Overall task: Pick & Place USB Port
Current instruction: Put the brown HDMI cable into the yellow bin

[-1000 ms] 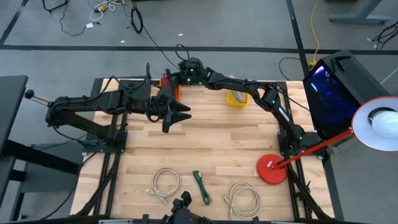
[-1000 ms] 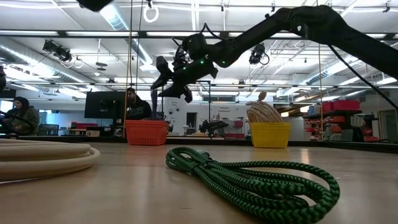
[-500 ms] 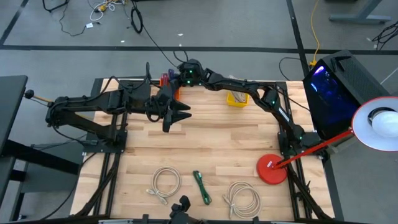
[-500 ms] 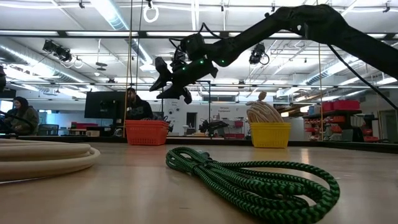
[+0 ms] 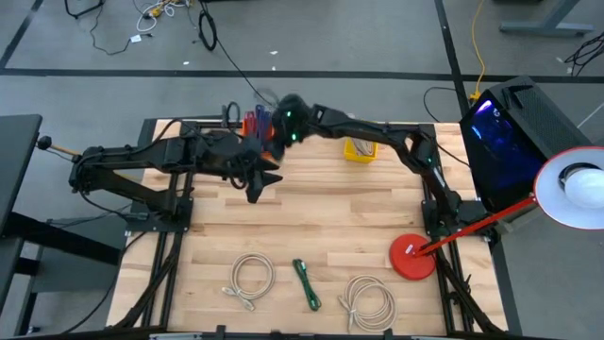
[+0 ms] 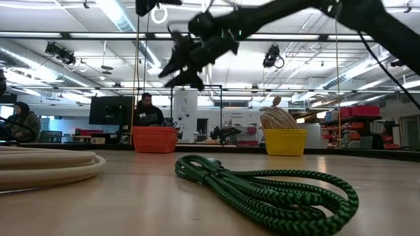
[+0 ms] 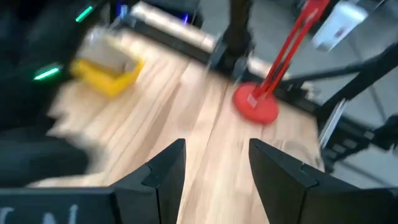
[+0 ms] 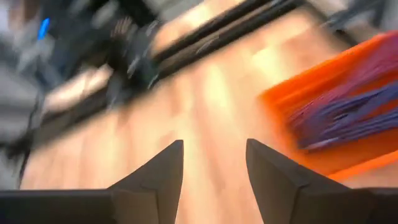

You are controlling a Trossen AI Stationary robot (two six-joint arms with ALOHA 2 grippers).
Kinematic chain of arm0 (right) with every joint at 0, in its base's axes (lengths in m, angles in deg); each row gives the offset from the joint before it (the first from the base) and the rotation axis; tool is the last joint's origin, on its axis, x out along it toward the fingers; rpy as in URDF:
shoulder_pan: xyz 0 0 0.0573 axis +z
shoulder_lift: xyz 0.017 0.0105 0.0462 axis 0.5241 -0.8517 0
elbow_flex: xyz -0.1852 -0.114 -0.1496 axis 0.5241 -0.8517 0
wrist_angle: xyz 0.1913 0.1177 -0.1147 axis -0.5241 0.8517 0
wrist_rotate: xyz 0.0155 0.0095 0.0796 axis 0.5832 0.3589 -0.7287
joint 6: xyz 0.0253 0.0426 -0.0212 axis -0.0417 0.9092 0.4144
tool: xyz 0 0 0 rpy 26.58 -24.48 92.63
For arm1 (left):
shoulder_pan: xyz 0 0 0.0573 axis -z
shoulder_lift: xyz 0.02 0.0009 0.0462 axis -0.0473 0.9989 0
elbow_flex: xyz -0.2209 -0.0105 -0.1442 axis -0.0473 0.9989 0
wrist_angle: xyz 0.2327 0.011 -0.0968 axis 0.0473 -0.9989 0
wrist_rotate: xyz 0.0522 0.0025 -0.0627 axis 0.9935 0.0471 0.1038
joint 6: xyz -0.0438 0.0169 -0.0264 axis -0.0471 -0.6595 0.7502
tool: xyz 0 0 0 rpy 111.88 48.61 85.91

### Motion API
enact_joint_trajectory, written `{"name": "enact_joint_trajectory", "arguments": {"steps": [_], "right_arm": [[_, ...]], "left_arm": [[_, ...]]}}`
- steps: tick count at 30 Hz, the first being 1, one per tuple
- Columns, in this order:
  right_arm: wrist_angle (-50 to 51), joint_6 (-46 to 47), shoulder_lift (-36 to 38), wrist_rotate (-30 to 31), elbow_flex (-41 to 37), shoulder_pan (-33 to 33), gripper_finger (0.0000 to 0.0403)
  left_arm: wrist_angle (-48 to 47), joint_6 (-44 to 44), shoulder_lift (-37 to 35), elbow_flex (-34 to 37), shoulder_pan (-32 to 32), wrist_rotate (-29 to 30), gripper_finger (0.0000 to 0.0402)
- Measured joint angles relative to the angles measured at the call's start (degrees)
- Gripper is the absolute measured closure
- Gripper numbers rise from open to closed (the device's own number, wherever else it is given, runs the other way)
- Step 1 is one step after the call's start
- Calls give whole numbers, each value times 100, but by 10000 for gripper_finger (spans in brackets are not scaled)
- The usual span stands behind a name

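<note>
The right gripper [image 8: 210,177], fingers apart and empty, hangs by the orange plastic basket [image 8: 339,118] at the wooden table's [image 5: 330,208] far edge, evidently the drop-off bin; the left gripper [image 7: 212,177], also spread, waits mid-table.

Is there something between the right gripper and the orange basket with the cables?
Nothing visible blocks it. The right gripper, fingers open and empty, hangs in the air beside the orange basket at the table's far edge. Only bare wood lies between them. The left gripper is nearby but not between them.
</note>
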Motion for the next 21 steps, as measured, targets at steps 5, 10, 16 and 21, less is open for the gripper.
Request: {"name": "enact_joint_trajectory", "arguments": {"steps": [5, 10, 16, 21], "right_arm": [[947, -676, 675, 13, 0, 402, 230], [1916, -1096, 1512, 684, -253, 803, 230], [1594, -798, 2937, 1235, -1768, 1201, 230], [417, 26, 4183, 1496, -3312, 1553, 230]], "left_arm": [[-804, 271, -3, 0, 15, 0, 220], [-1442, 542, -42, 0, 135, 108, 220], [-2454, 867, -37, 2, 456, 958, 220], [-3016, 1138, 139, 11, 649, 1025, 220]]}}
